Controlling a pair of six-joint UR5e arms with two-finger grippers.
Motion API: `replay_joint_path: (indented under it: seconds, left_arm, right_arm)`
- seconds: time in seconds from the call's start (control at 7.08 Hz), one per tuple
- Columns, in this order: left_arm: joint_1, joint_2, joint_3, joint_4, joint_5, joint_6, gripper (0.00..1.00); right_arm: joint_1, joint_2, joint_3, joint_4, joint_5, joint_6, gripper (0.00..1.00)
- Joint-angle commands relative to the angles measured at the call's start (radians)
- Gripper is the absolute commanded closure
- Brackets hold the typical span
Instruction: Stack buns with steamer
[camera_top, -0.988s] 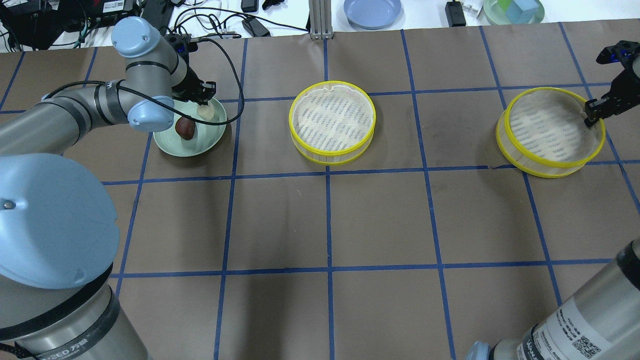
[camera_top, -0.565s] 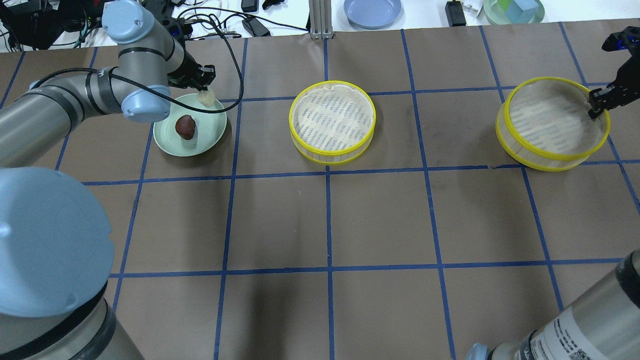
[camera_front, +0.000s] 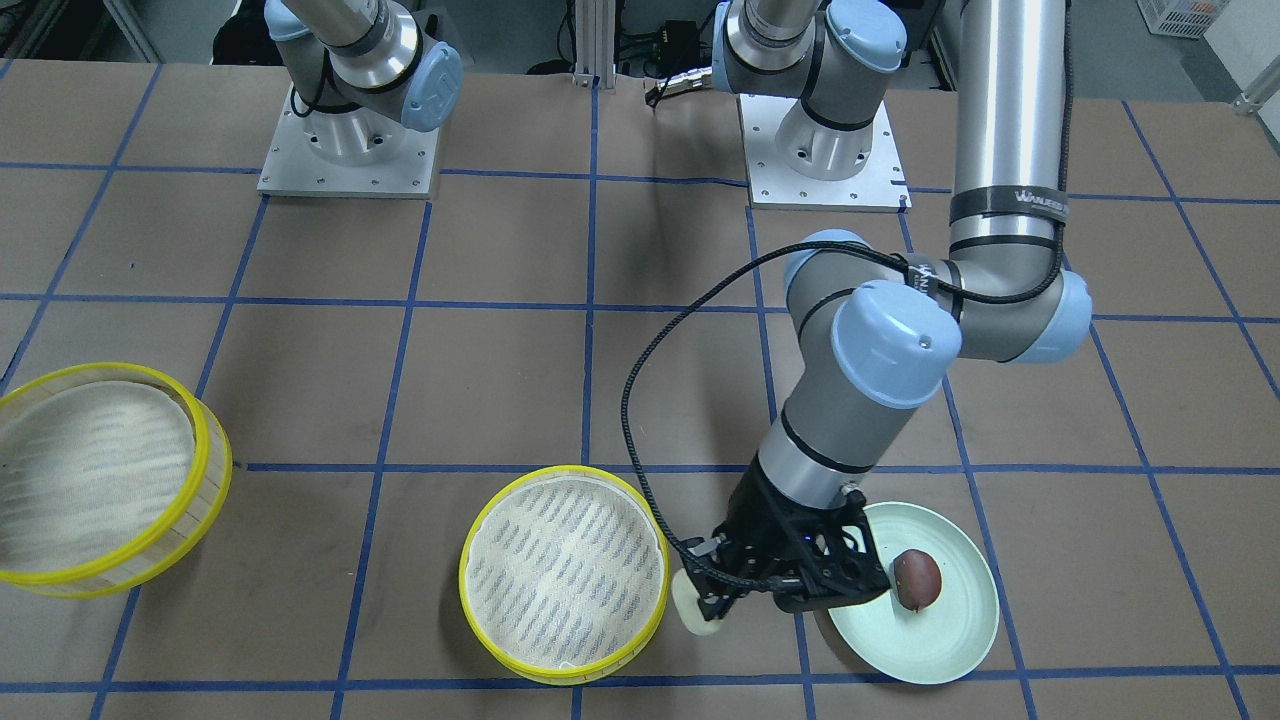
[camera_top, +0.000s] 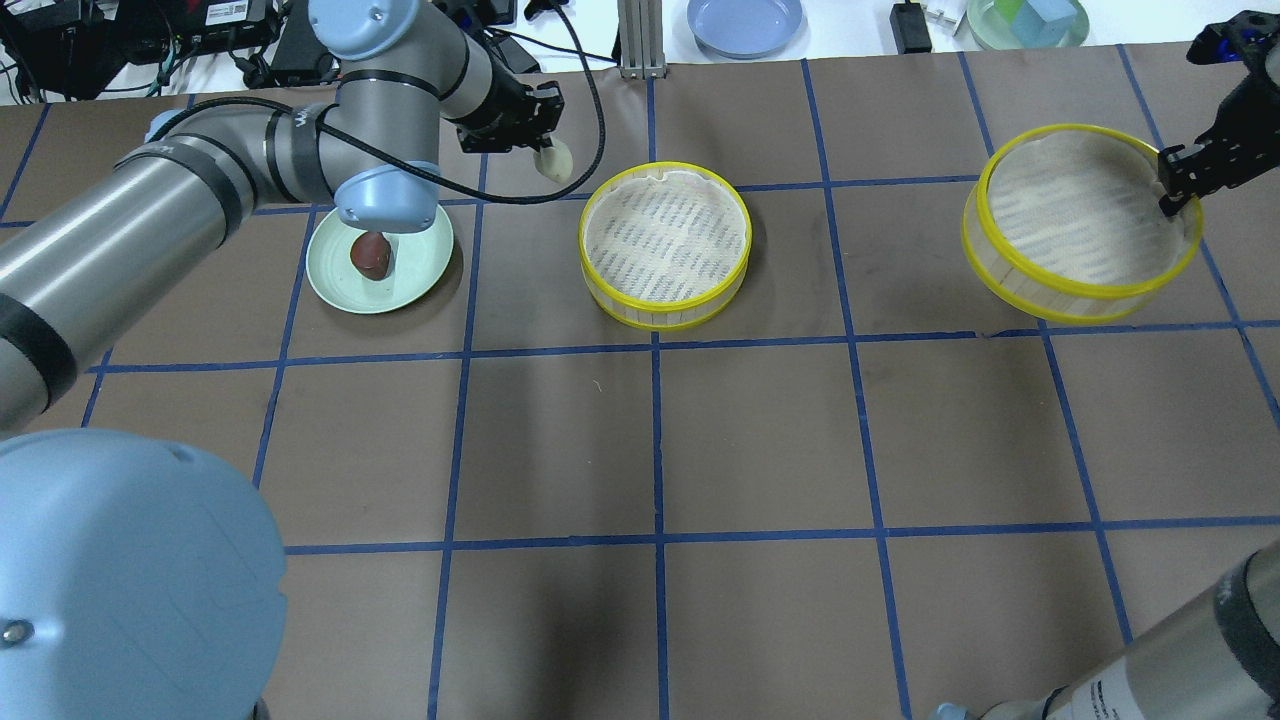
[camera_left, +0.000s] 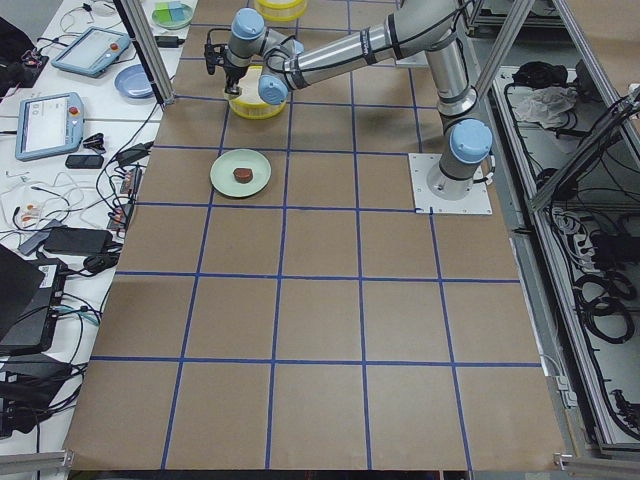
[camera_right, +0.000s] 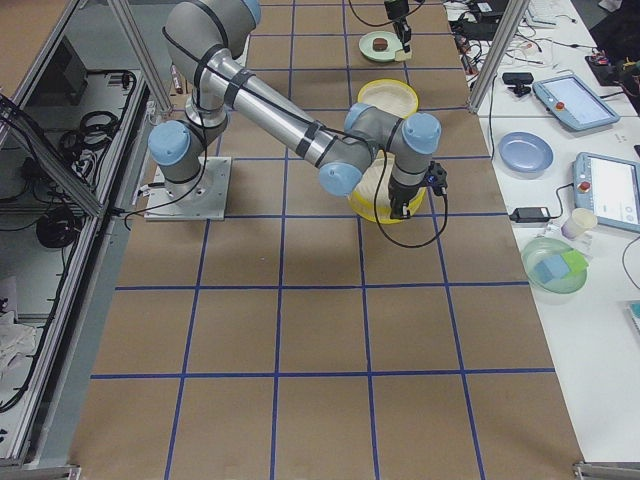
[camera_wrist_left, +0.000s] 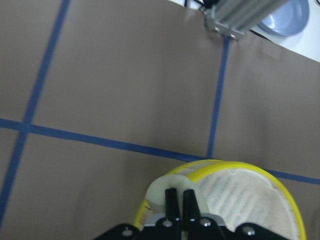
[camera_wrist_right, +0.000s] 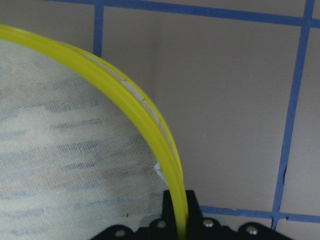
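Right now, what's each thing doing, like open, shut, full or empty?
left pincer: shut on the cream bun, up in the air.
cream bun: held beside the middle steamer tier.
right pincer: shut on the rim of the right steamer tier.
right steamer tier: empty, tilted.
middle steamer tier: empty, flat on the table.
brown bun: lying on the green plate.

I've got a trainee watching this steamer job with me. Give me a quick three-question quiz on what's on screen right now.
1. True or false: the left gripper is shut on the cream bun, which is held away from the green plate.
2. What is the right gripper doing? A) nothing, it is open B) clamping the rim of a steamer tier C) holding a bun
3. Short answer: where does the dark bun lie?

Key: 1 true. 2 B. 3 on the green plate.
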Motion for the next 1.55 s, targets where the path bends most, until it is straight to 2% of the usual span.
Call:
replay_joint_path:
  seconds: [0.0, 0.14, 0.28, 0.42, 0.56, 0.85, 0.99, 1.13, 1.27, 1.41]
  left_arm:
    - [-0.055, -0.017, -0.051, -0.003, -0.111, -0.052, 1.0]
    - [-0.062, -0.027, -0.097, -0.003, -0.108, -0.051, 0.97]
    - [-0.062, -0.032, -0.113, -0.003, -0.107, -0.037, 0.78]
    - [-0.062, -0.037, -0.115, -0.003, -0.11, -0.046, 0.23]
    - [-0.062, -0.037, -0.112, -0.002, -0.11, -0.048, 0.0]
    - [-0.062, -0.034, -0.096, -0.005, -0.103, -0.048, 0.0]
    - [-0.061, -0.003, -0.07, -0.046, -0.04, -0.037, 0.0]
    - [-0.053, 0.02, -0.006, -0.178, 0.052, 0.009, 0.0]
    - [-0.023, 0.038, 0.031, -0.265, 0.146, 0.131, 0.0]
    - [0.047, 0.061, 0.031, -0.308, 0.168, 0.223, 0.0]
  right_arm:
    - [0.066, -0.078, 0.002, 0.089, -0.003, 0.099, 1.0]
    - [0.077, -0.107, 0.003, 0.105, -0.001, 0.133, 1.0]
    - [0.115, -0.12, 0.002, 0.128, -0.001, 0.196, 1.0]
    - [0.148, -0.124, 0.002, 0.128, -0.001, 0.242, 1.0]
    - [0.171, -0.13, 0.003, 0.132, -0.001, 0.29, 1.0]
    - [0.247, -0.132, 0.003, 0.134, 0.0, 0.415, 1.0]
    - [0.283, -0.132, 0.002, 0.131, 0.0, 0.47, 1.0]
    - [0.339, -0.131, 0.002, 0.122, 0.0, 0.548, 1.0]
    - [0.401, -0.124, 0.002, 0.116, 0.002, 0.639, 1.0]
    - [0.445, -0.117, 0.003, 0.096, 0.012, 0.723, 1.0]
